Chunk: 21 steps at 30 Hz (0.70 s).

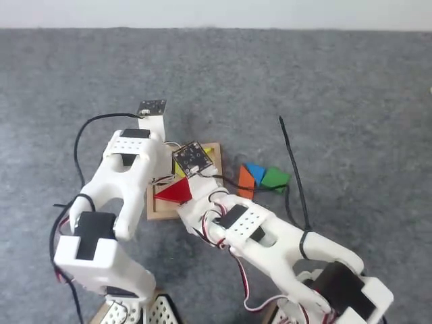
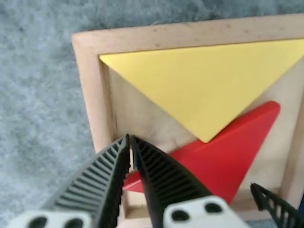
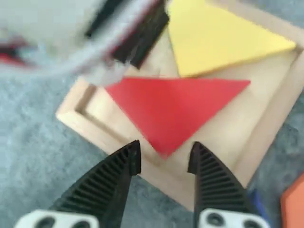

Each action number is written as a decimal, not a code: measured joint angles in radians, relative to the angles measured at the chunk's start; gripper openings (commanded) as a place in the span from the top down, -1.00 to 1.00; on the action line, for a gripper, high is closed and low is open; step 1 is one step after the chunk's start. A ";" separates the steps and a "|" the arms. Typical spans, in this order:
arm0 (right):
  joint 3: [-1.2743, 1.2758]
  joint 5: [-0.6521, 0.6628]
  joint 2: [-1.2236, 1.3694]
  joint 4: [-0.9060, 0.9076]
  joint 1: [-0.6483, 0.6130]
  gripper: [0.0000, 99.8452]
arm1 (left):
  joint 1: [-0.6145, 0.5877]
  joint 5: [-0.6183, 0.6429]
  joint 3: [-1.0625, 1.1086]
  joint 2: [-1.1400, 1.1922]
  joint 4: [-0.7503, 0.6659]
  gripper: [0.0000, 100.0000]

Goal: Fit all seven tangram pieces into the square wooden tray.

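Grey carpet-like cloth covers the table (image 1: 337,81). From above, a square wooden tray (image 1: 158,214) lies near the table's middle, half hidden under two white arms. A red triangle piece (image 1: 174,192) lies inside, toward the tray's near edge. Just off the tray's right edge, an orange piece (image 1: 246,182), a blue piece (image 1: 256,172) and a green piece (image 1: 275,178) cluster together (a black cable (image 1: 291,162) runs past them).

Left wrist view: the left gripper (image 2: 129,142), fingers pressed together, is over the tray floor beside the red triangle piece. A large yellow triangle piece (image 2: 209,80) lies along one tray wall, its point meeting the red one.

Right wrist view: the right gripper (image 3: 165,152), fingers apart, frames the red triangle piece's point.
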 measured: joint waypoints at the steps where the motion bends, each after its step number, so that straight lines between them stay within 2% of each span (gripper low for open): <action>1: 0.009 0.000 0.000 -0.023 0.000 0.62 | 0.000 0.000 -0.003 0.003 0.000 0.97; 9: 0.044 0.008 0.000 -0.129 0.005 0.86 | 0.000 0.000 -0.003 0.003 0.000 0.97; 12: 0.044 0.008 0.000 -0.126 0.011 0.75 | 0.000 0.000 -0.003 0.003 0.000 0.97; 17: 0.044 -0.006 0.003 -0.052 0.009 0.44 | 0.000 0.000 -0.003 0.003 0.003 0.97; 21: 0.038 -0.044 0.025 -0.037 0.020 0.46 | -0.003 -0.002 -0.011 0.003 0.025 0.97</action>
